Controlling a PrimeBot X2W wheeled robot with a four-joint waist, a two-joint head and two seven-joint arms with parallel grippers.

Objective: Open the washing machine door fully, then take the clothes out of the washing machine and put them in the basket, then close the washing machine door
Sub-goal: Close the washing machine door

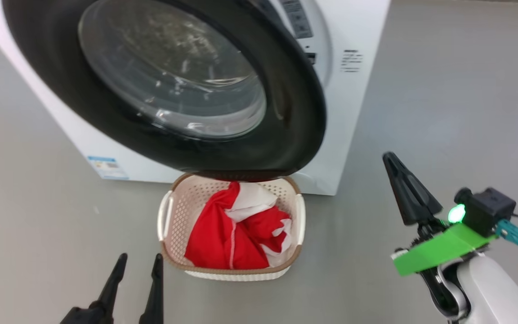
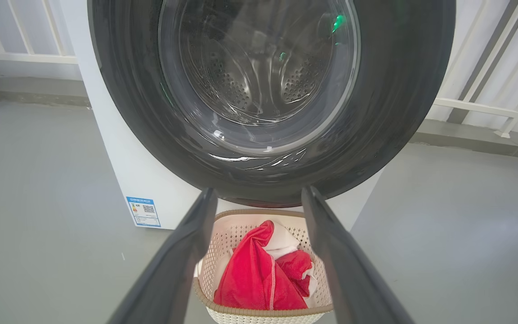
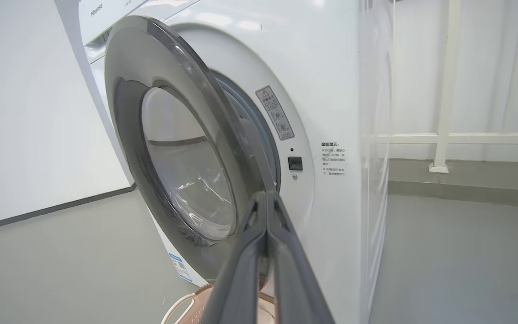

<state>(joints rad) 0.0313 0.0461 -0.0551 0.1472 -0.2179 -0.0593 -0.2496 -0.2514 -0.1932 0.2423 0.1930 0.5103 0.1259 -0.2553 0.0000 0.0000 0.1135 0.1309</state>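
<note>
door [image 1: 296, 112] ajar, overhanging basket [image 1: 174, 211] — right gripper [image 1: 389, 158] pinched

The washing machine door [image 1: 291, 118], a glossy black ring around clear glass, stands ajar off the white washing machine [image 1: 353, 112]. At its 6 o'clock, the cream basket [image 1: 180, 216] holds the red-and-white clothes [image 1: 223, 238].

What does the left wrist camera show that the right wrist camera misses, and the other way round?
Left wrist view: the bright red and white clothes lying in the cream perforated plastic basket, the steel drum behind the glass, and the open left gripper. Right wrist view: the small black latch socket on the machine's front, and the shut right gripper. Both: the large round black-ringed glass door, standing ajar, and the big white front-loading washing machine.
</note>
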